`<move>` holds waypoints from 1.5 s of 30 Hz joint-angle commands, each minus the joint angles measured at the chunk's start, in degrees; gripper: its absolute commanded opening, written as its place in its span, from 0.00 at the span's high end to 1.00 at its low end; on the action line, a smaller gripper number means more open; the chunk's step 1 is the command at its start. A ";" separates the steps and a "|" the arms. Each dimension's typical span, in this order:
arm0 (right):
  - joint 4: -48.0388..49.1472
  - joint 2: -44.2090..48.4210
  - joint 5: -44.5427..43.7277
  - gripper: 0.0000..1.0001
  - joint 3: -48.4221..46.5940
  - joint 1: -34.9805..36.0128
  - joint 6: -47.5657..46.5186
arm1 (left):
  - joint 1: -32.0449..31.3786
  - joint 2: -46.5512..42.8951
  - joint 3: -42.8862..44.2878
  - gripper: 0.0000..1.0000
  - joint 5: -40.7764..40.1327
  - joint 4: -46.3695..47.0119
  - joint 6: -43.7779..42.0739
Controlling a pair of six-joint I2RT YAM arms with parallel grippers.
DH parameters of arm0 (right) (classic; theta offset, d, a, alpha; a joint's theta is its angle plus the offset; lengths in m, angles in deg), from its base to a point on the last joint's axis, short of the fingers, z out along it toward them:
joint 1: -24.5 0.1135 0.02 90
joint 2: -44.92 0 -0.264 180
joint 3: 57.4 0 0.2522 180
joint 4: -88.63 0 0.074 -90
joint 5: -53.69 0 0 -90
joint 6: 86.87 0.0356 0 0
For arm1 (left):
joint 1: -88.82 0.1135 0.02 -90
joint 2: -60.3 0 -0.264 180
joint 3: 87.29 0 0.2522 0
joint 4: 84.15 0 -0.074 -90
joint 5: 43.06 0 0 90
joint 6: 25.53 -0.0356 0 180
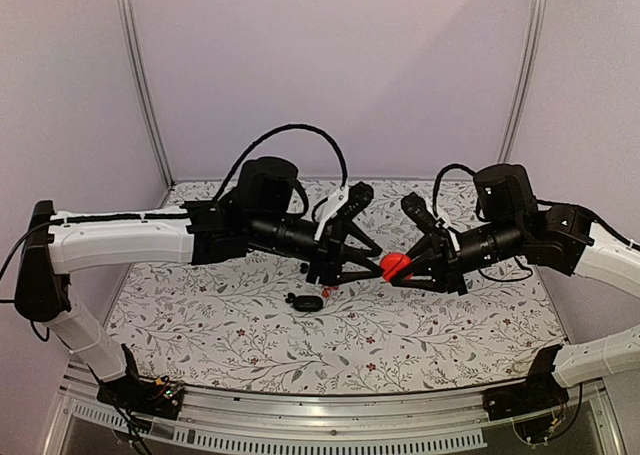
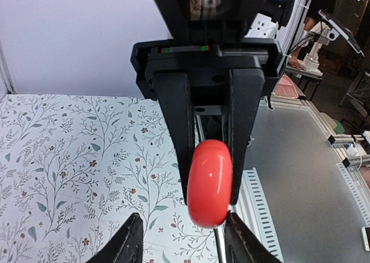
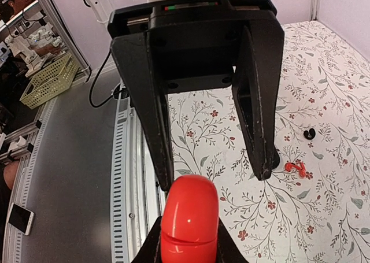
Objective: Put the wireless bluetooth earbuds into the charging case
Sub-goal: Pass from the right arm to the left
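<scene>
My right gripper [image 1: 403, 270] is shut on a glossy red rounded disc [image 1: 396, 266] and holds it in mid-air over the table's middle. The disc, with a seam line, shows close up in the right wrist view [image 3: 188, 217]. My left gripper [image 1: 378, 263] is open and empty, its tips just short of the disc [image 2: 209, 182] and on either side of it. The black oval charging case [image 1: 309, 302] lies shut on the cloth below the left gripper. A tiny black earbud [image 1: 290, 297] lies just left of it; a small black bud also shows in the right wrist view [image 3: 310, 133].
A small red piece [image 3: 296, 167] lies on the floral cloth [image 1: 230, 325] near the case. A metal rail [image 1: 330, 415] runs along the near edge. White walls and corner posts close in the back and sides.
</scene>
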 commanded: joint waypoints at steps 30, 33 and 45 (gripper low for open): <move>2.06 1.27 -0.15 1.00 -0.07 0.44 -1.15 | -3.05 -1.10 -0.84 0.68 1.95 5.88 -0.53; 1.71 1.11 -0.61 1.00 -0.26 0.43 -1.24 | -3.09 -0.58 -0.05 0.71 2.49 5.38 -0.52; 1.66 0.79 -1.17 1.00 -0.44 0.47 -1.10 | -3.28 1.04 1.57 0.77 2.35 3.42 -0.64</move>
